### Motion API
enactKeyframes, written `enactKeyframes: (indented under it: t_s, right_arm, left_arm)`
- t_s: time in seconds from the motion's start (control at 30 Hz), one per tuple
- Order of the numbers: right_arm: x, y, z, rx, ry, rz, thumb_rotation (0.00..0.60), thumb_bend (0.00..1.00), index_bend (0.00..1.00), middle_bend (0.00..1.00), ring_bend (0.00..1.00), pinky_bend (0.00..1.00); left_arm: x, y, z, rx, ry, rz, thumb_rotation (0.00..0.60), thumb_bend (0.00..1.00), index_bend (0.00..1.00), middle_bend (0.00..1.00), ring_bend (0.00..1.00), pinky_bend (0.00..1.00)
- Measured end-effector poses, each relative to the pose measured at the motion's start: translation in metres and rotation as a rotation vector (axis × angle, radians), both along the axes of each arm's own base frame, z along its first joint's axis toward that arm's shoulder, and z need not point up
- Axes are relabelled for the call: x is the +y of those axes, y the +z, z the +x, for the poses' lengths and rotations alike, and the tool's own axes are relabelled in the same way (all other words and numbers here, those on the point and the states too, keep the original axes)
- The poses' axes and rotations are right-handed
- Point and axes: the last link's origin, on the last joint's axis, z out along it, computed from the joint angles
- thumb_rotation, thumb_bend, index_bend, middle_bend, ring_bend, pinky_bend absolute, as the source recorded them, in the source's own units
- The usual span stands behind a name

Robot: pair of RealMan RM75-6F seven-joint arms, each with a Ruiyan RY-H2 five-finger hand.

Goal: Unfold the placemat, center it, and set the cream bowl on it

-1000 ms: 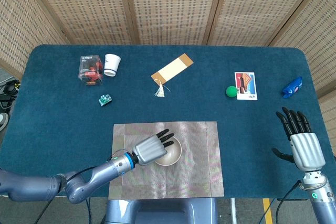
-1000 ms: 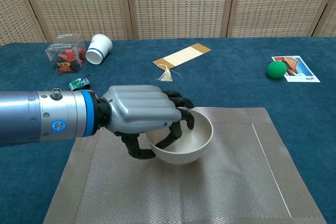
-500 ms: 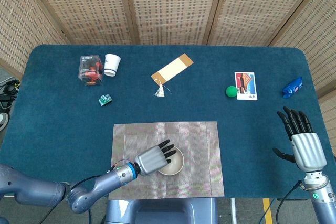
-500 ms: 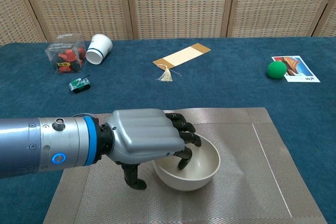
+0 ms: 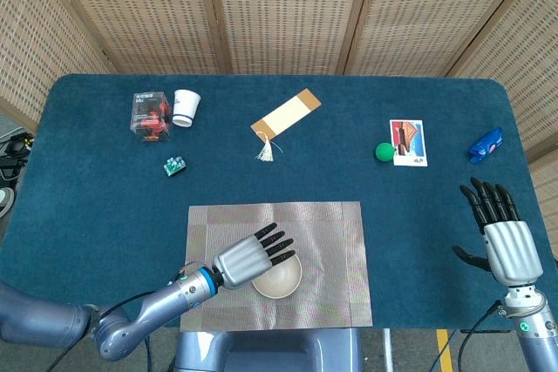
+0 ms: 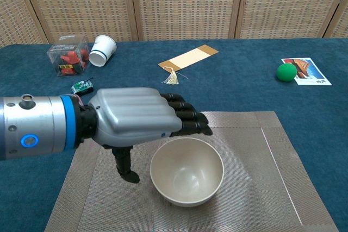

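The woven grey-beige placemat [image 5: 331,241] [image 6: 261,172] lies flat and unfolded at the near middle of the blue table. The cream bowl [image 5: 279,277] [image 6: 187,171] stands upright on it, toward its near half. My left hand [image 5: 247,256] [image 6: 138,120] hovers just above and left of the bowl with its fingers spread and straight, holding nothing. My right hand [image 5: 501,233] is held open above the table's near right, far from the mat, and shows only in the head view.
At the back left are a clear box of red pieces [image 5: 150,115], a tipped white cup [image 5: 185,107] and a small green chip [image 5: 174,165]. A bookmark with tassel [image 5: 283,117] lies mid-back. A green ball [image 5: 383,152], a picture card [image 5: 408,143] and a blue object [image 5: 486,145] are at right.
My left hand carried the bowl nearer on the mat, set it down, then let go and lifted up and left with fingers spread. The right hand stayed put.
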Motion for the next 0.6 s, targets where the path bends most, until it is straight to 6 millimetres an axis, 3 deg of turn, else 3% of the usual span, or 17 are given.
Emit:
enactKeyframes:
  t_s: [0.17, 0.33, 0.47, 0.6]
  right_arm:
    - [0.001, 0.000, 0.002, 0.001, 0.006, 0.000, 0.600, 0.00, 0.08, 0.00, 0.00, 0.00]
    - [0.003, 0.001, 0.003, 0.001, 0.013, -0.006, 0.600, 0.00, 0.08, 0.00, 0.00, 0.00]
    - [0.004, 0.001, 0.004, 0.002, 0.017, -0.009, 0.600, 0.00, 0.08, 0.00, 0.00, 0.00]
    - [0.004, 0.002, 0.004, 0.013, 0.017, -0.016, 0.600, 0.00, 0.08, 0.00, 0.00, 0.00]
  left_arm:
    - [0.006, 0.029, 0.001, -0.052, 0.014, 0.061, 0.600, 0.03, 0.00, 0.00, 0.00, 0.00]
    - [0.017, 0.071, -0.005, -0.120, 0.056, 0.191, 0.600, 0.05, 0.00, 0.00, 0.00, 0.00]
    - [0.022, 0.102, -0.020, -0.164, 0.122, 0.328, 0.600, 0.05, 0.00, 0.00, 0.00, 0.00]
    - [0.019, 0.132, -0.051, -0.213, 0.258, 0.488, 0.600, 0.05, 0.00, 0.00, 0.00, 0.00]
